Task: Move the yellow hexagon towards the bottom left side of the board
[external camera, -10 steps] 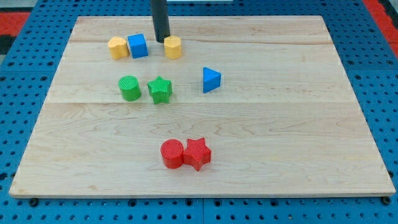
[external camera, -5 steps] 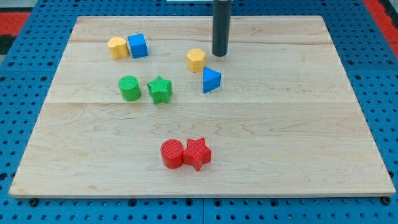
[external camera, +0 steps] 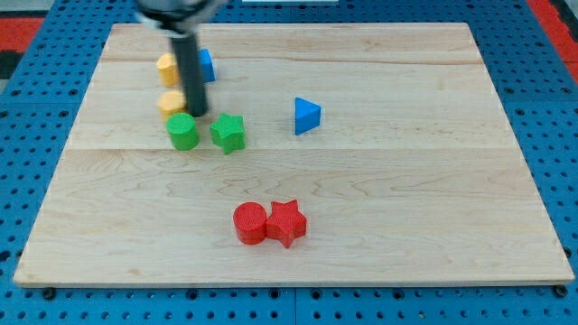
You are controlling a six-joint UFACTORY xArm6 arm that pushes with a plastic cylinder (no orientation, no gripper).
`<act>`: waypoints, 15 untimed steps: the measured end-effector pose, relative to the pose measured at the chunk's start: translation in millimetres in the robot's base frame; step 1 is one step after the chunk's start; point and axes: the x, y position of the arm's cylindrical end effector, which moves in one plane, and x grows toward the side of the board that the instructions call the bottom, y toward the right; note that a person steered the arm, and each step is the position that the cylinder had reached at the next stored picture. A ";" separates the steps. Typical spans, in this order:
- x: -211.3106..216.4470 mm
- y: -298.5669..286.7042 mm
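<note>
The yellow hexagon point(external camera: 171, 101) lies in the board's upper left part, just above the green cylinder point(external camera: 183, 131) and touching or nearly touching it. My tip point(external camera: 197, 114) is down on the board right beside the hexagon's right side, between it and the green star point(external camera: 228, 133). The rod is blurred and crosses in front of the blue cube point(external camera: 207, 64) and another yellow block point(external camera: 165, 65) near the view's top.
A blue triangle point(external camera: 307, 116) sits right of the green star. A red cylinder point(external camera: 250, 223) and a red star point(external camera: 287, 222) touch each other in the lower middle. The wooden board point(external camera: 433, 181) rests on a blue pegboard.
My tip swung from the upper right to the left. The yellow hexagon went left from beside the blue triangle to just above the green cylinder. The green blocks shifted slightly left.
</note>
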 end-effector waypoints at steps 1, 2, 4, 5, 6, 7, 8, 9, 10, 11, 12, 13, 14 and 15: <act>-3.5 -18.1; -14.8 1.3; -30.0 -77.1; 15.2 -78.2; 24.0 -76.7; 21.7 -77.2; 22.7 -74.0; 28.6 -50.6; 77.0 -37.2; 109.5 -25.8; 82.4 -34.9; 103.9 1.5; 105.0 15.0; 112.5 31.9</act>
